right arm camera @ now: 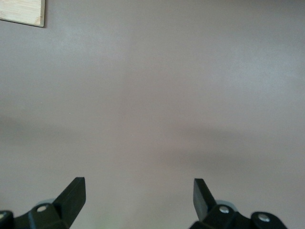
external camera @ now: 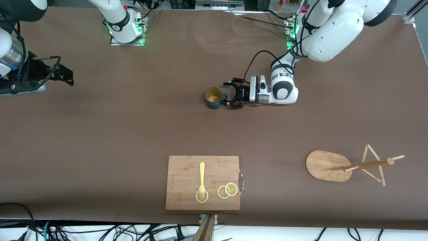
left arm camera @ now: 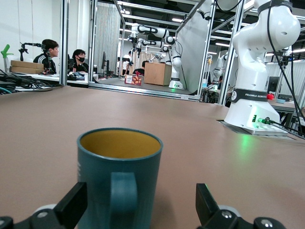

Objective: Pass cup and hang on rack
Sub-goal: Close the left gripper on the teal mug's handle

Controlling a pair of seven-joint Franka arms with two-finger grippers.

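Standing upright, the cup [external camera: 214,98] faces the spread-fingered left gripper [external camera: 230,97] (right gripper [external camera: 68,76] waits, fingers apart).

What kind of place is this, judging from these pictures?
Probably a robotics laboratory. The brown-covered table carries two white Franka arms, the left wrist view shows another white robot arm inside metal frames and seated people at desks, and loose cables lie along the table edge.

Evenly bright from overhead; soft, short shadows on the bench [external camera: 133,127]. Green glow at both arm bases. Right wrist view hazy, faintly banded; left wrist foreground slightly soft.
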